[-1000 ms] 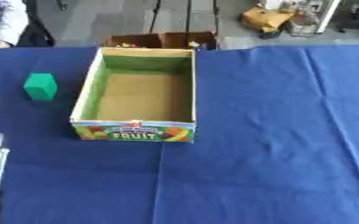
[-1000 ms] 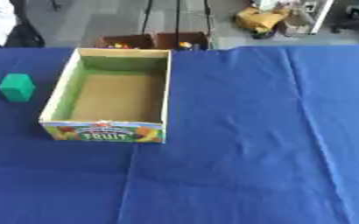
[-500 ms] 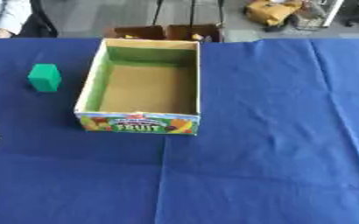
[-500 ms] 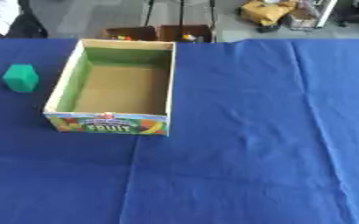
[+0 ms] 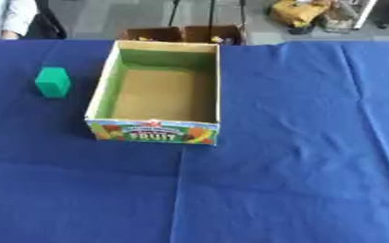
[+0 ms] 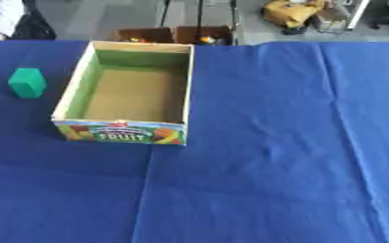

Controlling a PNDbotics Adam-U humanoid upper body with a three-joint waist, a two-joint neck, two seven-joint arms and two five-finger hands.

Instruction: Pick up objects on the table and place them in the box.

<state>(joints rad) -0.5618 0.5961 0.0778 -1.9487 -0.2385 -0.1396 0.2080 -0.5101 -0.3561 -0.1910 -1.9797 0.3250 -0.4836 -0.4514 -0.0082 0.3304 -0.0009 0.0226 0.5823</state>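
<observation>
Left hand gone from view

A cardboard box (image 6: pixel 127 95) is sitting open in the upper left of the frame on a surface (image 6: pixel 273 156) that a blue cloth is covering. Its inner walls are showing green, its floor brown (nothing is lying inside), and its near face is carrying a fruit label. A green block (image 6: pixel 27 82) is standing left of the box, near it but apart.

Stereo pair looking down at table (image 5: pixel 297 156)
</observation>
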